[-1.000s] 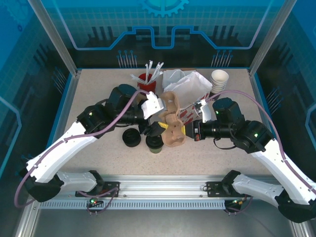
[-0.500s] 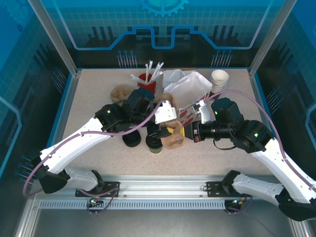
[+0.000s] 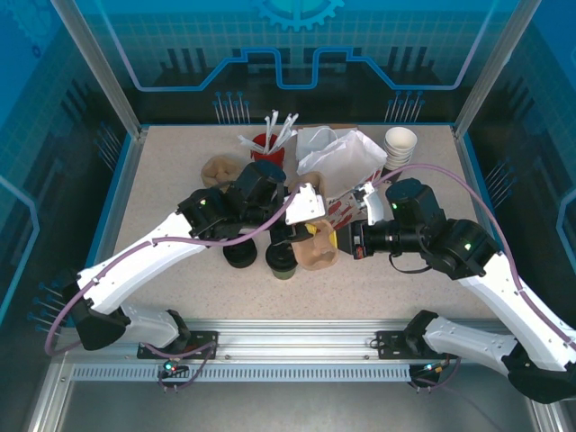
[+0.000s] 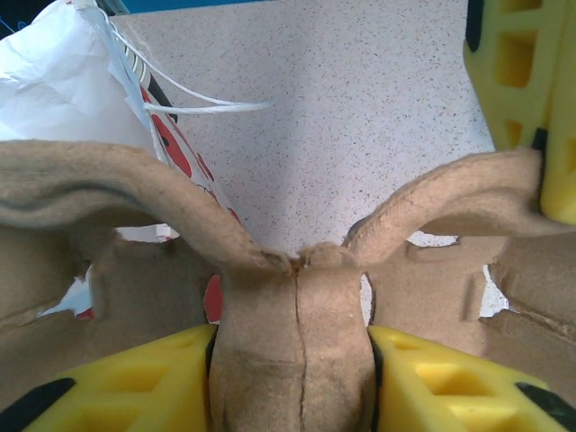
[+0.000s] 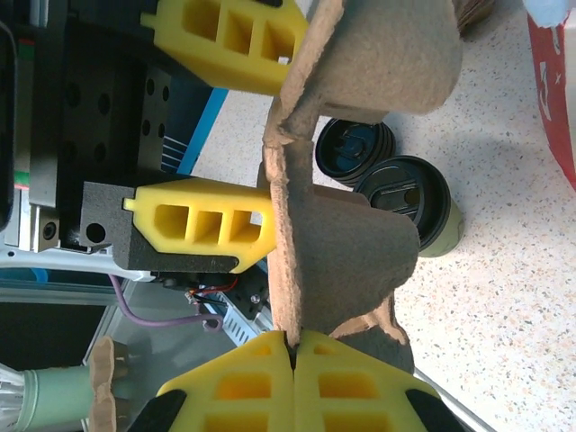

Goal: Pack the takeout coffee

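Between left pincer (image 4: pixel 292 382) and right pincer (image 5: pixel 294 382): pulp carrier (image 4: pixel 297 297), left clamped on centre rib, right pinched on edge. Lidded takeout coffee (image 5: pixel 409 202) sits on worktop (image 5: pixel 504 297) beyond right pincer.

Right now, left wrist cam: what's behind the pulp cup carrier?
Seen: the red-and-white paper bag at upper left, its string handle, and bare table. The carrier, gripped in the left tool, covers the bag's lower part and whatever sits below.
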Robot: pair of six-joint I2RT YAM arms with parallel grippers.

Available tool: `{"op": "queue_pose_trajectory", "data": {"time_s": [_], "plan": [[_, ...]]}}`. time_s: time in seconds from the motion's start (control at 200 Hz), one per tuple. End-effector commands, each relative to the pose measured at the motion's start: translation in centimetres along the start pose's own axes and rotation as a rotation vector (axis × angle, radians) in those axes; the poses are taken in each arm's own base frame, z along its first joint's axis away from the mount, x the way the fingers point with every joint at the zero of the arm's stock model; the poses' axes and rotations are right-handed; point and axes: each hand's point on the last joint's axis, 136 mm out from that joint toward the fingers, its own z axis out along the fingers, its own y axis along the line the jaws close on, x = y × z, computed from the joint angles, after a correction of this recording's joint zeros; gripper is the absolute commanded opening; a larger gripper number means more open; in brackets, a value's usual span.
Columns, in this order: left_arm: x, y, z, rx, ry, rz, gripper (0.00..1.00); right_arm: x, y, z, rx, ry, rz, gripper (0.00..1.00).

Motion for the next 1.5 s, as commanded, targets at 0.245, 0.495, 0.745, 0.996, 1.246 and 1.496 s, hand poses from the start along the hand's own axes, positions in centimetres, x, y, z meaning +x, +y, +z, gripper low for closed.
{"op": "queue_pose_trajectory", "data": {"time_s": [0.245,0.495,0.745,0.996,1.246,1.496], "plan": [[-1.9,0.3,-2.5,-0.043,-0.077,0.022,0.39,-0.2,-0.9,-3.2,0.104,-0.074,-0.03,0.37],[-1.6,1.1,-3.9,-0.122,-0.098,0.01,0.39,-3.7,-4.8,-6.8,0.36,-0.292,-0.006,0.46],[-1.6,1.0,-5.9,-0.157,-0.144,-0.039,0.4,-8.5,-7.8,-6.8,0.523,-0.43,0.127,0.66],[-1.5,0.9,-6.9,-0.171,-0.163,-0.076,0.39,-10.6,-11.2,-3.1,0.61,-0.396,0.353,0.68],[-1.6,0.7,-7.6,-0.17,-0.177,-0.088,0.39,-11.0,-13.4,-0.1,0.661,-0.336,0.436,0.64],[-1.4,0.6,-7.4,-0.165,-0.173,-0.097,0.39,-11.4,-15.3,1.6,0.698,-0.303,0.468,0.59]]}}
